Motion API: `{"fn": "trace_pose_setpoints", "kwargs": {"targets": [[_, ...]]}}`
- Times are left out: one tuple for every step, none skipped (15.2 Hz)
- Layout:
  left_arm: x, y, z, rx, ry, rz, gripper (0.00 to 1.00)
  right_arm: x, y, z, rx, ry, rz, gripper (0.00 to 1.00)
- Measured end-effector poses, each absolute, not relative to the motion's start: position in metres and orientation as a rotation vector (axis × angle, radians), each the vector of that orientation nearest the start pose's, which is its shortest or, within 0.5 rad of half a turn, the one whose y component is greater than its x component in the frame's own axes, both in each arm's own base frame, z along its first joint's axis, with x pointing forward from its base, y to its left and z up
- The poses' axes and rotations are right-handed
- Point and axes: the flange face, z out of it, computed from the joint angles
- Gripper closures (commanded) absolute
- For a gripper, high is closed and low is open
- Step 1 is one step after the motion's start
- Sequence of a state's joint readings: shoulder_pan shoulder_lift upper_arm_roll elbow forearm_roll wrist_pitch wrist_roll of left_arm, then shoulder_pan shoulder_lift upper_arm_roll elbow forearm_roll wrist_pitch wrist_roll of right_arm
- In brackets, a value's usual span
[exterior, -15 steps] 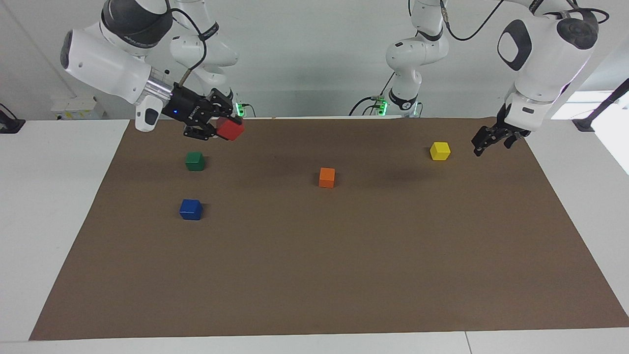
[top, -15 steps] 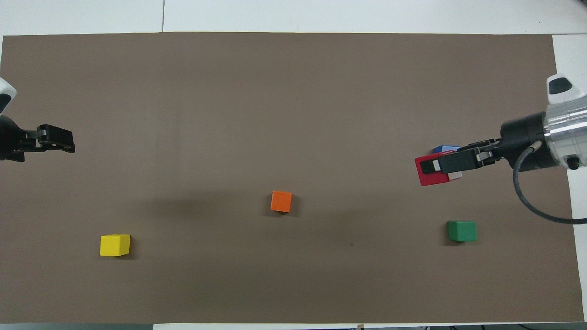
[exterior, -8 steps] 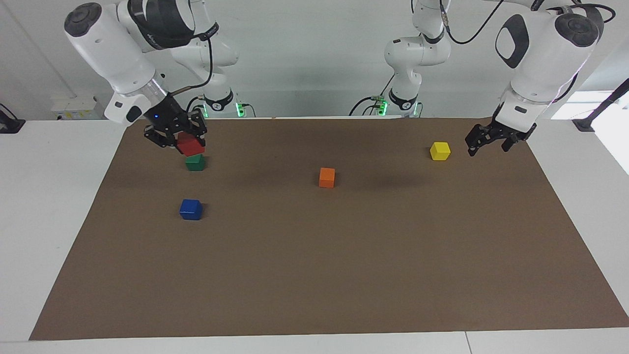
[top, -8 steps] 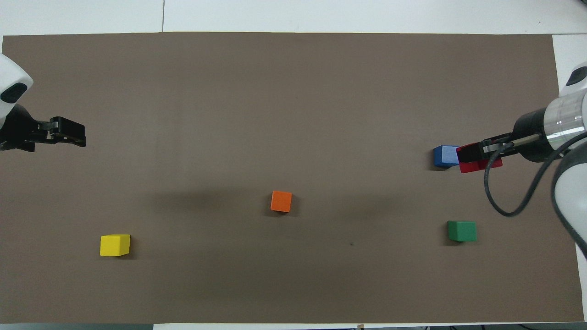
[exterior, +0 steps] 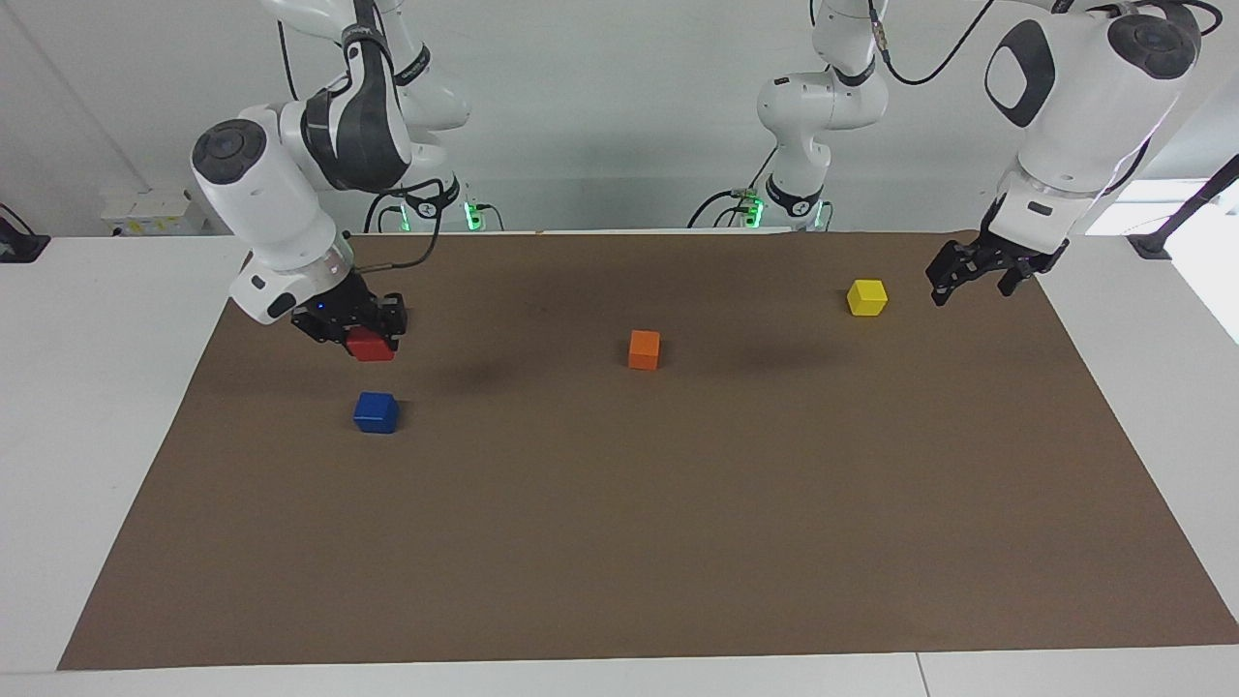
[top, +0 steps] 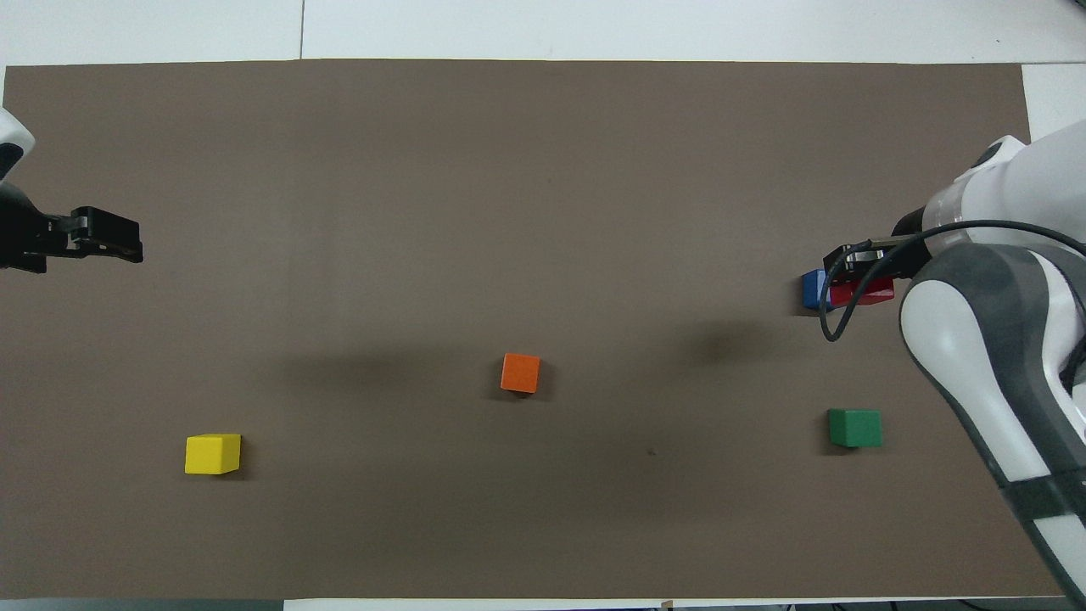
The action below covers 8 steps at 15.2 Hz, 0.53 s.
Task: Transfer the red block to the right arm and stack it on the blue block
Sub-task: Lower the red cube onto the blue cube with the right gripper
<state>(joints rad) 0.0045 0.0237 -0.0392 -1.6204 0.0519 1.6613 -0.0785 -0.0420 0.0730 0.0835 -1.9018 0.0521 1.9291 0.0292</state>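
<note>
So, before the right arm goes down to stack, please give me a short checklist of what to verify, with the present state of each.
1. Red block held in right gripper: ok.
2. Blue block top bare: ok.
3. Red block centred over blue block: not ok; in the overhead view it shows slightly to its right.
4. Left gripper open, waiting high over its own side of the mat, out of the way: ok.
5. Green block clear of the path: ok.

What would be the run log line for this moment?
right gripper: shut on red block, above blue block | left gripper: open, waits high over its own side of mat | stack: not yet
</note>
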Motion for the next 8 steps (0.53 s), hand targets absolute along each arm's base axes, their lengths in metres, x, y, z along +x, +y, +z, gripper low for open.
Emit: {"fn": "trace_pose_setpoints", "kwargs": {"targets": [[0.569, -0.014, 0.604, -3.092, -0.058, -0.042, 0.00, 0.575, 0.025, 0.445, -3.088, 0.042, 0.083, 1.00], [0.569, -0.015, 0.609, -3.093, -0.055, -0.047, 0.00, 0.576, 0.023, 0.435, -3.090, 0.057, 0.085, 1.00], [0.568, -0.015, 0.611, -3.093, -0.052, -0.048, 0.00, 0.577, 0.022, 0.425, -3.100, 0.057, 0.070, 1.00], [0.569, -0.015, 0.611, -3.093, -0.050, -0.049, 0.00, 0.576, 0.021, 0.417, -3.119, 0.051, 0.052, 1.00], [0.569, -0.015, 0.610, -3.098, -0.049, -0.046, 0.00, 0.576, 0.020, 0.408, -3.133, 0.050, 0.037, 1.00], [0.570, -0.016, 0.609, -3.111, -0.049, -0.042, 0.00, 0.575, 0.019, 0.399, -3.139, 0.048, 0.027, 1.00], [0.570, -0.018, 0.608, -3.126, -0.049, -0.037, 0.00, 0.575, 0.019, 0.391, -3.143, 0.044, 0.019, 1.00], [0.571, -0.019, 0.607, -3.134, -0.048, -0.032, 0.00, 0.574, 0.018, 0.384, -3.152, 0.036, 0.014, 1.00]]}}
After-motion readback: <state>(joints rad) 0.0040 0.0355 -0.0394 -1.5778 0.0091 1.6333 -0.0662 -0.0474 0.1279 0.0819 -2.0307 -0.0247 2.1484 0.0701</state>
